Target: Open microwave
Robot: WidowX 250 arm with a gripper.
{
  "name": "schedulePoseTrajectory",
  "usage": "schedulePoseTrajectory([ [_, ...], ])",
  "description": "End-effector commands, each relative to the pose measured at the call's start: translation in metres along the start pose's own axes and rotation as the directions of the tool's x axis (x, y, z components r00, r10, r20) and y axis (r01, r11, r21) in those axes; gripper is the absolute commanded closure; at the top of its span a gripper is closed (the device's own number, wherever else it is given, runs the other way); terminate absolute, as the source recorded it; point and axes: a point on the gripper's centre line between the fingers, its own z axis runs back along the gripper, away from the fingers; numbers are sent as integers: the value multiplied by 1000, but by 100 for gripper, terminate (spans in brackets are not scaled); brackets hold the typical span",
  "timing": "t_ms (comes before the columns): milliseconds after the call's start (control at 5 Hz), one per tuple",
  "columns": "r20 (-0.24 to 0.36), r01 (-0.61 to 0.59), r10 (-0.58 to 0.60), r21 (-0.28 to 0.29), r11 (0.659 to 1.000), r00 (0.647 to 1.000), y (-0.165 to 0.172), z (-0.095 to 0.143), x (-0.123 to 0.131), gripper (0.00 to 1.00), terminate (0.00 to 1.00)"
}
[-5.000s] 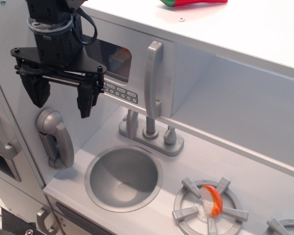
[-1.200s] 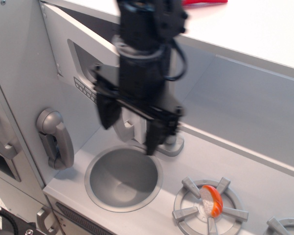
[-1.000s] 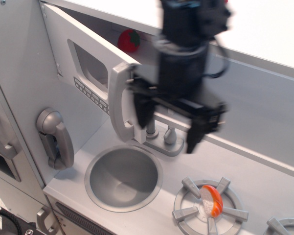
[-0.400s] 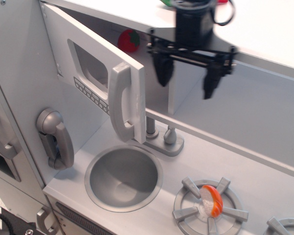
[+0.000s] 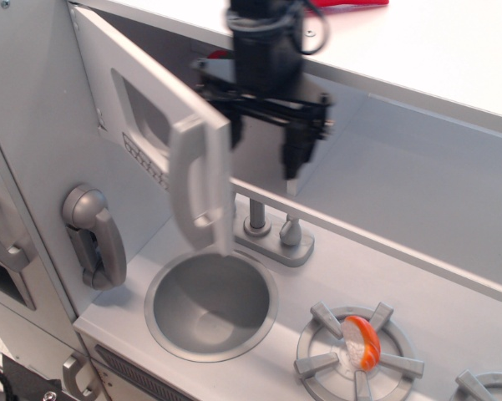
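Observation:
The microwave is a grey box compartment at the upper left. Its door (image 5: 142, 117) stands swung open toward me and to the left, with the dark window and button row on its face. The tall silver handle (image 5: 192, 182) is at the door's free edge. My black gripper (image 5: 265, 146) hangs in front of the microwave opening, just right of the door's free edge and behind it. It is open and holds nothing. One fingertip (image 5: 292, 160) shows clearly; the other is partly hidden behind the door. The inside of the microwave is mostly hidden by the gripper.
A round sink (image 5: 210, 302) lies below the door, with a faucet (image 5: 267, 230) behind it. A silver phone handset (image 5: 96, 236) hangs on the left wall. A burner (image 5: 317, 363) at the front right holds an orange-and-white toy (image 5: 359, 342). A red-green toy (image 5: 351, 3) lies on top.
The door went from shut to open, and swung a little wider in the last moment. My gripper went from the door's left to its right, and now sits nearer the door edge.

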Motion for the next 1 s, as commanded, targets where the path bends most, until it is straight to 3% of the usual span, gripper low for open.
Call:
schedulePoseTrajectory([
  [0,49,20,-22,34,999,999,44,28,-35,0,0],
  [400,92,83,-89,61,995,992,92,43,-66,0,0],
  [600,70,69,-69,5,998,995,90,57,-66,0,0],
  [800,86,47,-45,-22,999,995,76,80,-58,0,0],
])
